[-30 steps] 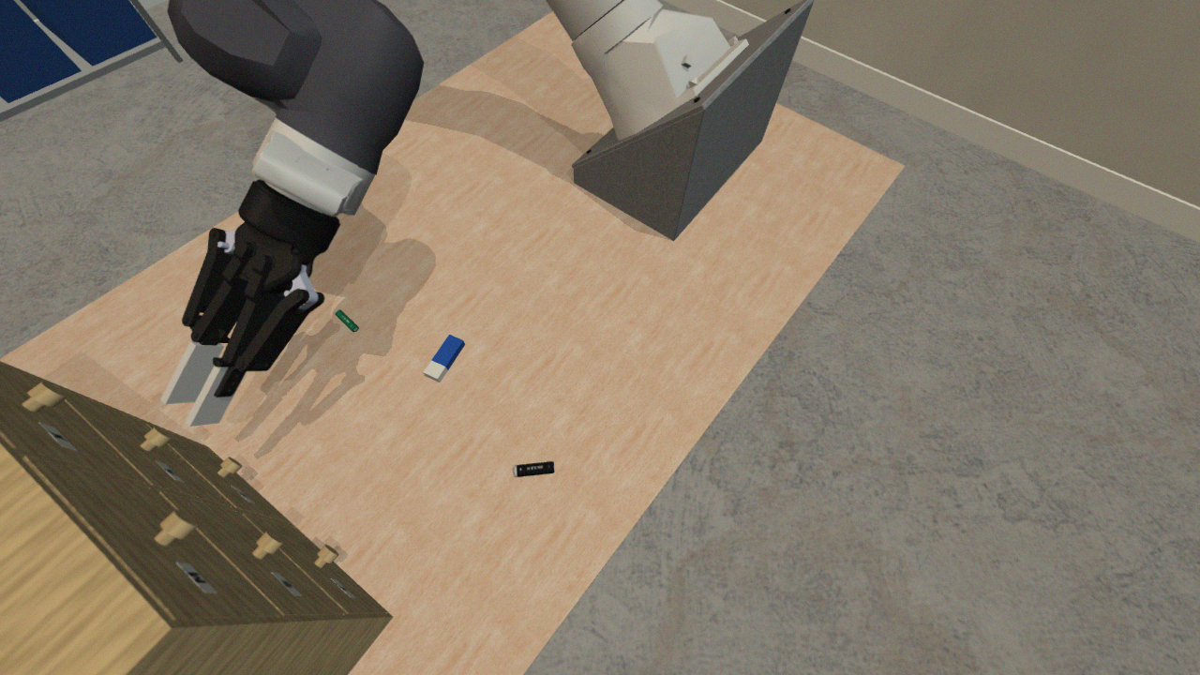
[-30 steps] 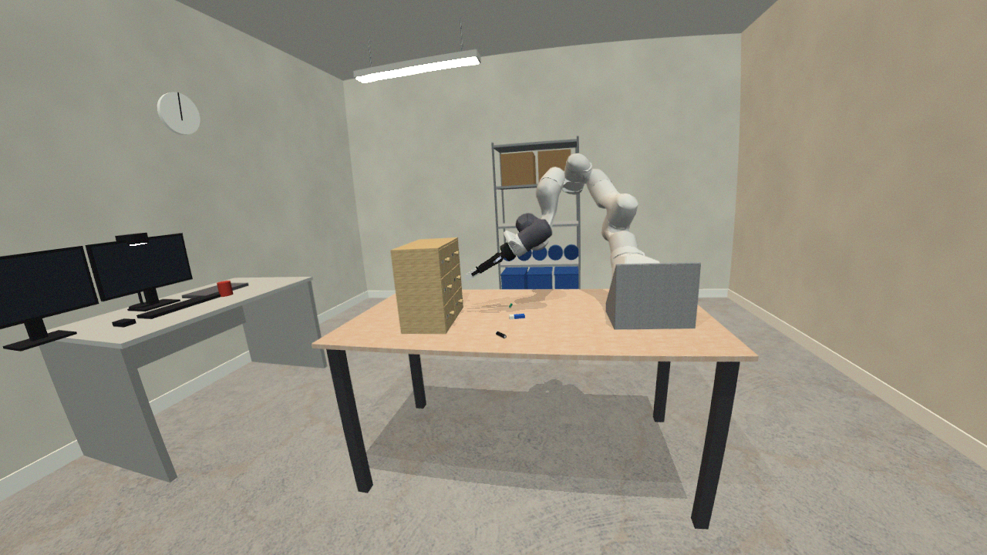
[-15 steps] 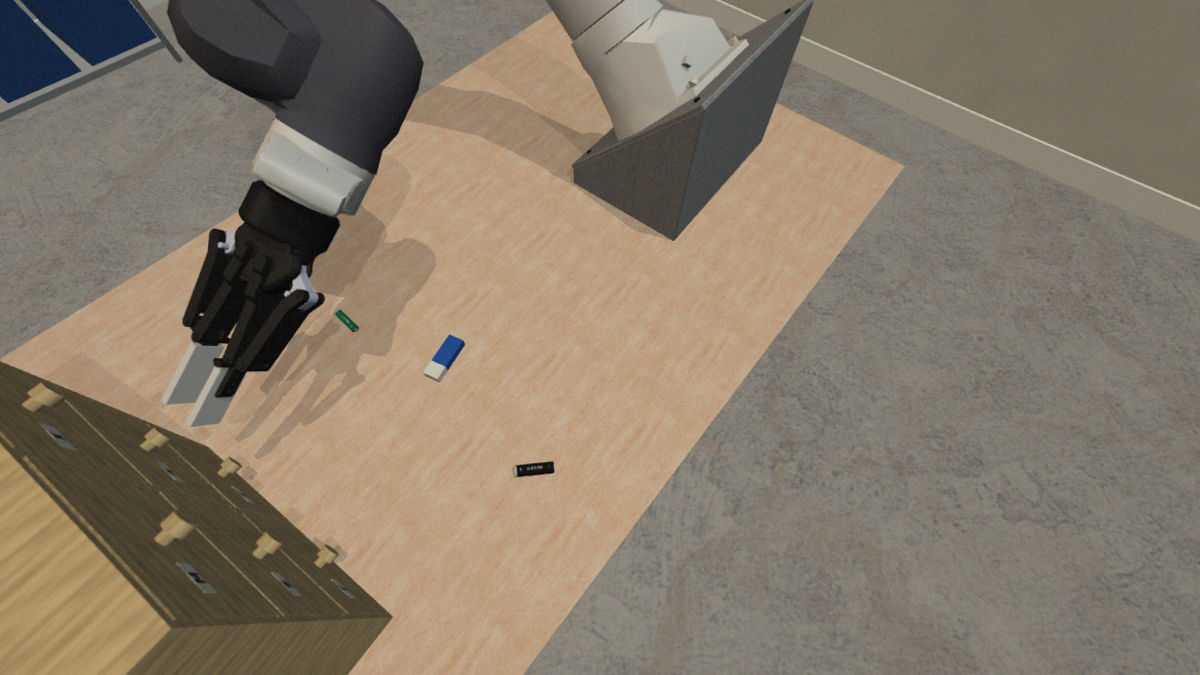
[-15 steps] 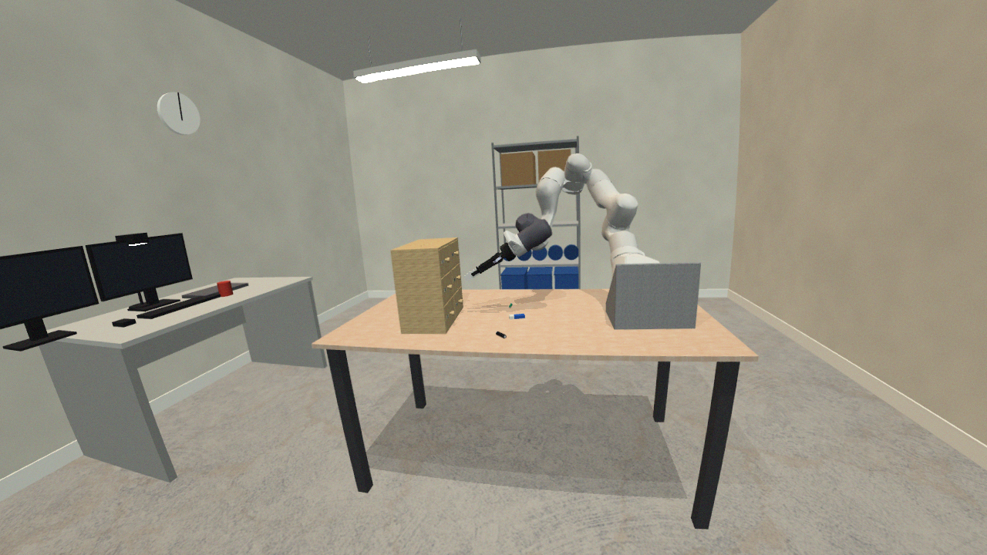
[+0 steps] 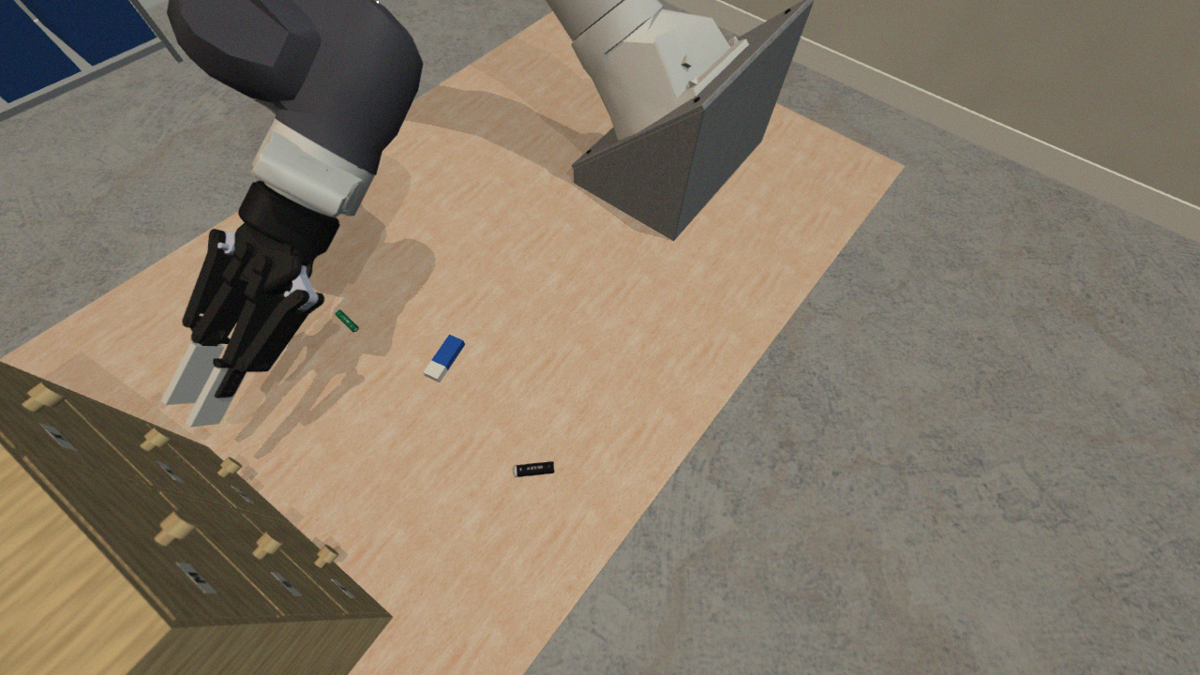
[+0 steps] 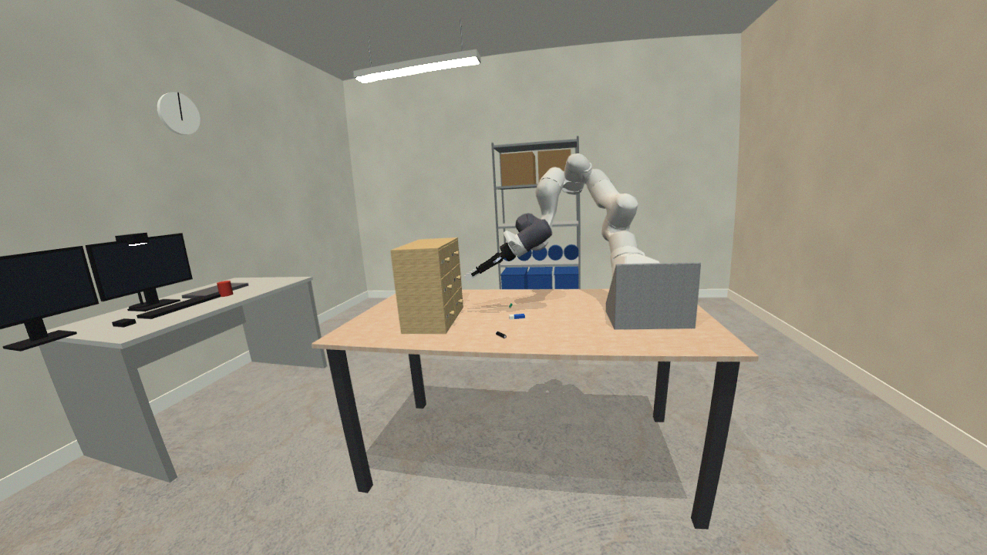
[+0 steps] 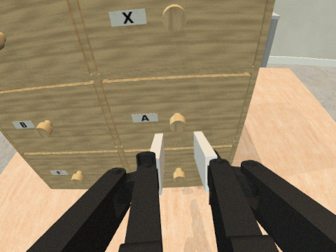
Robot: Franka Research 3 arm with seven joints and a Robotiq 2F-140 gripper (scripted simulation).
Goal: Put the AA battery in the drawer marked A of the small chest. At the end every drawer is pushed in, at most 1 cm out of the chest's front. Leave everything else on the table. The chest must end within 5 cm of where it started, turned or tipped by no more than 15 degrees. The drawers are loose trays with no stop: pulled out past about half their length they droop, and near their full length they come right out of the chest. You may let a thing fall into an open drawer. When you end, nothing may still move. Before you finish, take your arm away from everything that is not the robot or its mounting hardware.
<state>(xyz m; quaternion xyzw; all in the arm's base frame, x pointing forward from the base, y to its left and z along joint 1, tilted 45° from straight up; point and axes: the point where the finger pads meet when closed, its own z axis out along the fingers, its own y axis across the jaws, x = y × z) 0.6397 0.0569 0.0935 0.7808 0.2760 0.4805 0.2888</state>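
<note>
On the wooden table (image 5: 604,336) (image 6: 586,338) (image 7: 290,140) — chest (image 5: 277,546) (image 6: 422,290) (image 7: 196,94) cropped up close — the pincer (image 5: 194,411) (image 6: 469,275) (image 7: 178,145) stands parted, grasping nothing.

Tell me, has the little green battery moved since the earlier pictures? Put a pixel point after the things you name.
No; the green battery (image 5: 346,321) (image 6: 510,305) lies in the same place beside the blue-and-white block (image 5: 443,358) (image 6: 517,317).
</note>
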